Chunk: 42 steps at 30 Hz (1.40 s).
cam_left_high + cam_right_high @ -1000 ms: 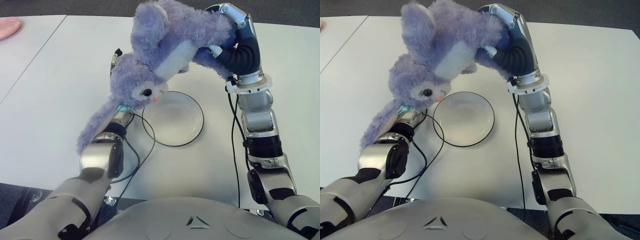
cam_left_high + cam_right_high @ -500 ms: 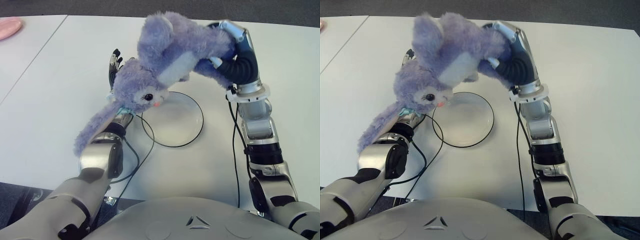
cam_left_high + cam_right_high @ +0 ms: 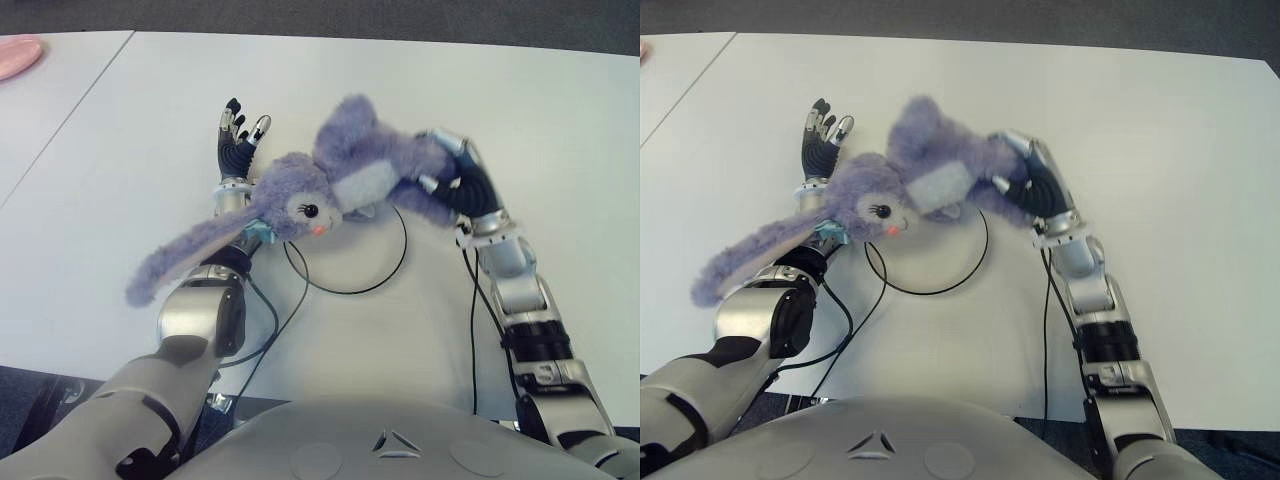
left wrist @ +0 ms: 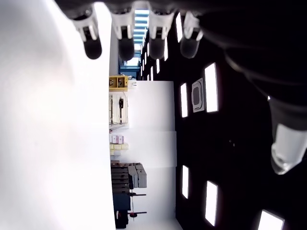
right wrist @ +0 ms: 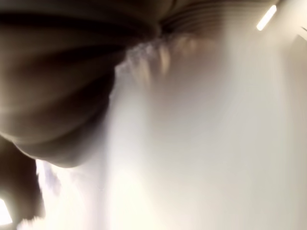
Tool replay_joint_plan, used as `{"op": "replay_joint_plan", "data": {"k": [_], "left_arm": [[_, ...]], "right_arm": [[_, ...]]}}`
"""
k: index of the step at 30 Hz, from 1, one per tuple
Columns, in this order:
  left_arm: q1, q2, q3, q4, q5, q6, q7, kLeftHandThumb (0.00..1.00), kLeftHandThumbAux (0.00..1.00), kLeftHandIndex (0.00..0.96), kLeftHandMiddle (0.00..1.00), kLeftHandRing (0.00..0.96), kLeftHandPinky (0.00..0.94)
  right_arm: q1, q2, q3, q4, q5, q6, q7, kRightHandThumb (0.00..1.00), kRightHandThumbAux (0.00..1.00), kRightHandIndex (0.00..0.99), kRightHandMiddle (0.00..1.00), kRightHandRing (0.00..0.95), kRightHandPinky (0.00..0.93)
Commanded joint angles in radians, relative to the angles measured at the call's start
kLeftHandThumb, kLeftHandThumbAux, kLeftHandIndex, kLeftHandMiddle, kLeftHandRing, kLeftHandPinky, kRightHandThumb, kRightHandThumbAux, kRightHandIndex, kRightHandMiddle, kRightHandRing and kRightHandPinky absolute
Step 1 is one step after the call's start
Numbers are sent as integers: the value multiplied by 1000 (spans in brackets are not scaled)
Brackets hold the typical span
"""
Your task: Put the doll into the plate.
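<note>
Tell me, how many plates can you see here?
2. A clear plate lies on the table under the doll, which the right hand holds. A pink plate shows at the far left edge. None seems hidden.

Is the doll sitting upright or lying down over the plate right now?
Lying down. The doll is stretched on its side across the far part of the plate, head and long ear trailing toward the open left robot hand, with the right robot hand gripping it.
</note>
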Motion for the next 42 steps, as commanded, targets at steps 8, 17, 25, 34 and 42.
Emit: {"op": "replay_joint_plan", "data": {"k": [8,17,25,34,42], "left_arm": [[272,-35,-24,164,48,118,7,0,577,35,67,81,104],[269,-37,-16,162,44,114,11,0,584,45,78,89,108],[270,-39,-16,162,45,119,21,0,589,56,86,95,111],[267,-41,-16,165,47,134,38,0,607,65,85,97,113],[264,-42,-14,167,47,142,51,0,609,79,90,105,125]], "right_arm": [[161,0,63,95,-69,91,33,693,727,437,912,910,900],[165,-10,68,109,-102,103,8,693,728,437,914,912,903],[165,-11,69,107,-122,122,-15,691,728,437,915,914,905],[127,-19,81,216,-136,115,-42,689,728,437,912,911,899],[101,-18,96,272,-147,100,-73,689,726,438,908,906,895]]}}
